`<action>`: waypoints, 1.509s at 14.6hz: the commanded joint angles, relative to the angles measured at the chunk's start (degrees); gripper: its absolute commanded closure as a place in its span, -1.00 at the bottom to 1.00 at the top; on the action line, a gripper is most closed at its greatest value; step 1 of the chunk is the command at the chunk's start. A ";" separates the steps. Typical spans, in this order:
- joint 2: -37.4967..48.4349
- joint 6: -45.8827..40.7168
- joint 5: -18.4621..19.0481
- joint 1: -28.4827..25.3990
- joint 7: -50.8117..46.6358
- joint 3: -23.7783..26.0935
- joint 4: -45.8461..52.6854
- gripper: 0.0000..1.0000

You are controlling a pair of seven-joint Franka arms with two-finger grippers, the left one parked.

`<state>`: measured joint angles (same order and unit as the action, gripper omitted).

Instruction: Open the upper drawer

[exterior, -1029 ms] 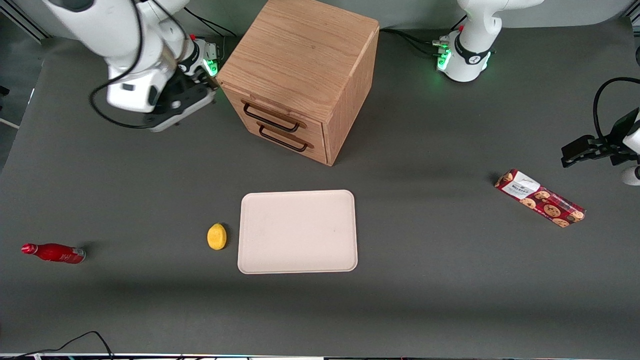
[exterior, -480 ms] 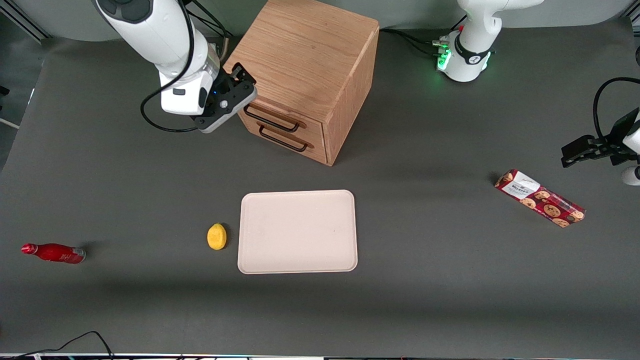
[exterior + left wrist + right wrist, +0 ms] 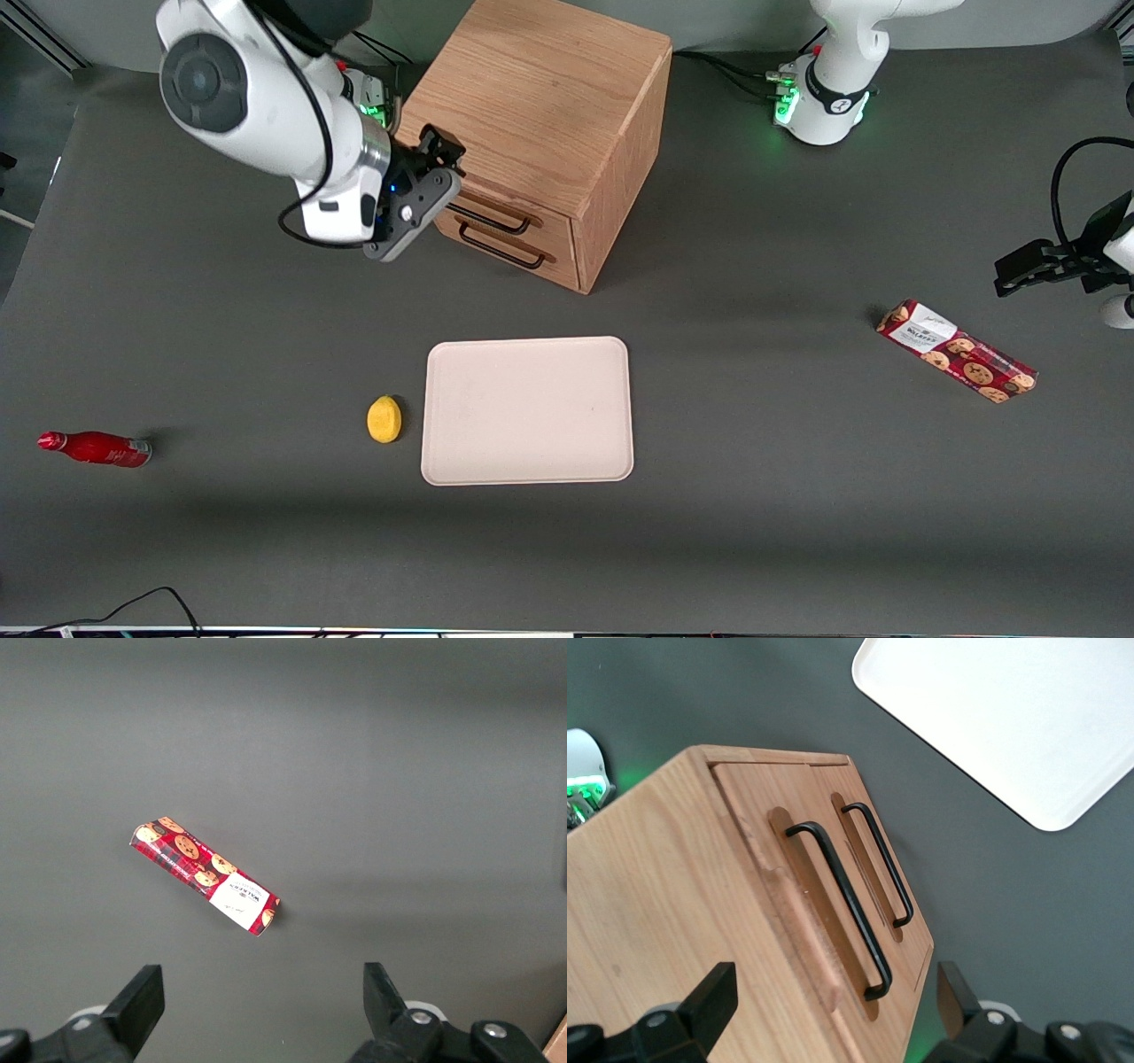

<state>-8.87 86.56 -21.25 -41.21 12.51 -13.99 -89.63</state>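
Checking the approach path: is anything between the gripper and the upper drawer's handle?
No. In the right wrist view, only open air separates the open gripper from the upper drawer's handle.

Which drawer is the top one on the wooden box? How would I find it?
Find the big oak cabinet farther from the front camera than the cream tray. Its front has two drawers with thin black bar handles. The upper drawer is the higher one, just under the top, and the open gripper hangs well above its handle; the lower drawer sits nearer the table.

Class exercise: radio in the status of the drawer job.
Tool open, still well above upper drawer handle, not gripping. Drawer shut. Nothing blocking.
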 commanded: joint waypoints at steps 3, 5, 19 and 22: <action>-3.52 -0.43 -1.78 1.22 5.34 -0.24 -0.62 -1.00; -5.27 -0.25 -1.60 1.22 5.34 -0.24 -0.80 -1.00; -7.65 2.47 -2.56 0.95 6.48 3.44 -7.83 -1.00; -7.65 3.88 -2.56 0.95 6.48 3.97 -8.80 -1.00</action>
<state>-16.87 89.15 -22.34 -40.32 17.41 -10.38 -97.34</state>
